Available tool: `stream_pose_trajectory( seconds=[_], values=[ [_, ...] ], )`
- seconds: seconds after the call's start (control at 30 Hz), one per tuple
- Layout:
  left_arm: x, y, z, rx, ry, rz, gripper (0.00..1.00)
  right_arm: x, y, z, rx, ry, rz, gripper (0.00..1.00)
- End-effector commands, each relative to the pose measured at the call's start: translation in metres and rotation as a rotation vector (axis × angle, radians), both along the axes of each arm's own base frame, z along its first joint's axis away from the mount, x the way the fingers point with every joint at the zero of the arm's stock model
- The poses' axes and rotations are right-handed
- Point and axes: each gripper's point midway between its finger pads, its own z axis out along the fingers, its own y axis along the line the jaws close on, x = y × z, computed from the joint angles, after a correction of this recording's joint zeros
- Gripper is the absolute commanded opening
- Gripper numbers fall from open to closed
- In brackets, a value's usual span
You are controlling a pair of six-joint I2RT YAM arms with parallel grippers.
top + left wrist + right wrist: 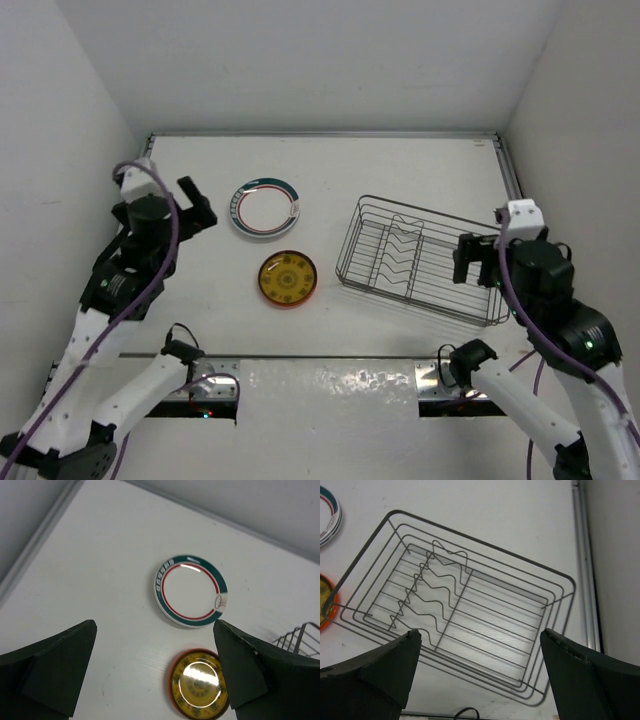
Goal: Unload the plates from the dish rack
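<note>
The silver wire dish rack [420, 260] stands at the right of the table with no plates in it; it also fills the right wrist view [465, 605]. A white plate with a green-and-red rim [265, 209] lies flat left of it, also in the left wrist view [190, 590]. An amber patterned plate with an orange rim [287, 278] lies flat in front of that one, also in the left wrist view [199, 684]. My left gripper [196, 209] is open and empty, left of the plates. My right gripper [477, 262] is open and empty over the rack's right end.
White walls close in the table at the back and both sides. A metal rail [320, 133] runs along the far edge and another along the right edge [584, 565]. A reflective strip [330, 385] lies at the near edge between the arm bases.
</note>
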Motion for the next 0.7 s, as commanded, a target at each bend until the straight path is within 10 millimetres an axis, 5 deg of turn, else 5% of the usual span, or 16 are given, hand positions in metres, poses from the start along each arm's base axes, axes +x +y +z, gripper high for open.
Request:
stream_pose_trajectory(
  seconds=[0.0, 0.37, 0.67],
  values=[
    [-0.032, 0.036, 0.023, 0.065, -0.052, 0.118, 1.00, -0.028, -0.035, 0.015, -0.045, -0.036, -0.106, 0.99],
    [-0.105, 0.059, 0.017, -0.008, -0.128, 0.107, 1.00, -0.071, -0.055, 0.003, -0.045, -0.030, -0.104, 0.99],
    [-0.110, 0.059, 0.012, -0.042, -0.155, 0.113, 1.00, -0.075, -0.054, -0.014, -0.030, -0.009, -0.109, 0.99]
  ],
)
